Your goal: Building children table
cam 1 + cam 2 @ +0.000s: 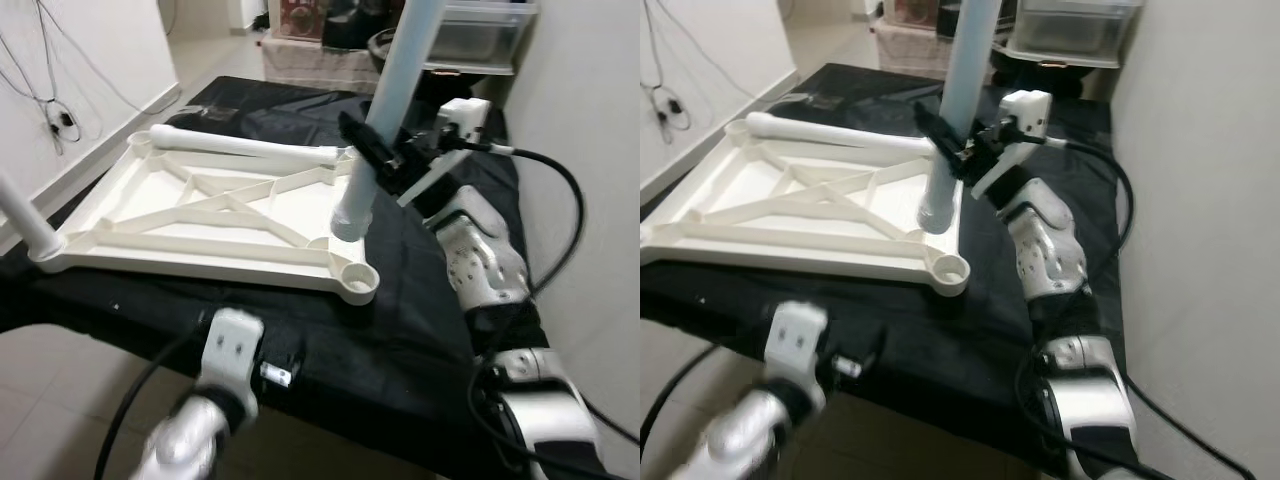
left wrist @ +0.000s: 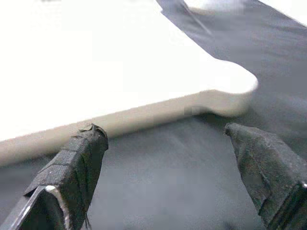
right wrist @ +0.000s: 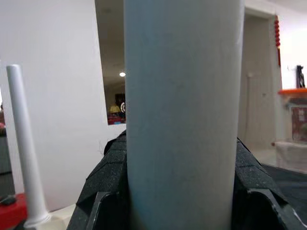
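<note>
The white tabletop [image 1: 200, 215] lies upside down on a black cloth [image 1: 420, 300] that covers the work surface, its ribbed underside facing up with diagonal braces running between round sockets at the corners. The right gripper [image 1: 375, 160] is clamped around a pale tubular table leg [image 1: 385, 110], its black fingers [image 3: 108, 172] pressed against both sides of the tube, as the right wrist view shows from close up. The leg stands nearly upright, leaning slightly, with its lower end at the tabletop's right edge, just behind the open near-right corner socket [image 1: 357, 280]; whether it sits in a socket there cannot be told. Another leg [image 1: 245, 147] lies flat along the far edge of the tabletop, and a third leg [image 1: 25, 220] stands up from the near-left corner. The left gripper [image 2: 168, 167] hovers low over the black cloth just in front of the tabletop's near edge, its two fingers spread wide apart with nothing between them; the left wrist view looks along them at a rounded corner of the white top. Cables [image 1: 45, 90] hang against the white wall on the left, and a clear storage bin [image 1: 480, 35] sits beyond the table.
</note>
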### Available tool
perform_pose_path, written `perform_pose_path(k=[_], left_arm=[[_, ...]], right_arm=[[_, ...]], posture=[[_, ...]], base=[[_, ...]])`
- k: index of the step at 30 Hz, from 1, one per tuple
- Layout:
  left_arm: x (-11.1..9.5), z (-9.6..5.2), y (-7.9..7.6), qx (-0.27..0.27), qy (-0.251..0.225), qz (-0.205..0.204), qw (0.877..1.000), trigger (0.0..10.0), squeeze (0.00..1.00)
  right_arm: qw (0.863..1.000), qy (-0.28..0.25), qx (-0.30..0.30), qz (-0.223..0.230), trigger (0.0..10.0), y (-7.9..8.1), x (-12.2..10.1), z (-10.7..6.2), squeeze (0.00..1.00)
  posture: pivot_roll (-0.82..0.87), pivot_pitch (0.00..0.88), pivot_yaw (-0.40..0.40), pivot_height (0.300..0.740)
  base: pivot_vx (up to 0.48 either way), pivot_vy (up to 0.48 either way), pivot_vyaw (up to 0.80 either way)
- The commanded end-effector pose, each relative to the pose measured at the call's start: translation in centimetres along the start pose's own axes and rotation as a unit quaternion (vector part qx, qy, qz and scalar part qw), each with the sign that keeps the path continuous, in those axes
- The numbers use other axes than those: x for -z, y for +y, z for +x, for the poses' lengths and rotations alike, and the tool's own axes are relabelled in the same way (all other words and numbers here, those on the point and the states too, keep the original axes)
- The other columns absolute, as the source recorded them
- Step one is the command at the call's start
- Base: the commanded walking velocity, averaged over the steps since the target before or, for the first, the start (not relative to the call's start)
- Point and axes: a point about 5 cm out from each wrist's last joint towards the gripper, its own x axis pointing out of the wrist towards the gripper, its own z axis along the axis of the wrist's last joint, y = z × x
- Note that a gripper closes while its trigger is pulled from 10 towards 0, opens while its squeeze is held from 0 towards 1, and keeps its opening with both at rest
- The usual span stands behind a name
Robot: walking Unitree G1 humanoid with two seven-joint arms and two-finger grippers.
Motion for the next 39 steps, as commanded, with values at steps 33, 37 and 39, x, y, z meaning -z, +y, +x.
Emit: perform_pose_path(k=[33, 37, 39], left_arm=[[-1.0, 7.2, -2.5, 0.114, -0.045, -0.011, 0.992, 0.0, 0.00], [-0.6, 7.2, -2.5, 0.115, -0.042, -0.009, 0.992, 0.0, 0.00], [-0.4, 7.1, -2.4, 0.112, -0.037, -0.006, 0.993, 0.0, 0.00]], right_arm=[[0.989, 0.068, -0.103, 0.082, 10.0, 8.4, 2.5, -0.9, 0.00], [0.989, 0.073, -0.097, 0.083, 10.0, 8.2, 2.6, -1.0, 0.00], [0.990, 0.074, -0.093, 0.081, 10.0, 8.0, 2.5, -1.0, 0.00]], posture=[[0.05, 0.032, -0.031, 0.740], [0.05, 0.032, -0.034, 0.740], [0.05, 0.032, -0.033, 0.740]], base=[[0.000, 0.000, 0.00], [0.000, 0.000, 0.00], [0.000, 0.000, 0.00]])
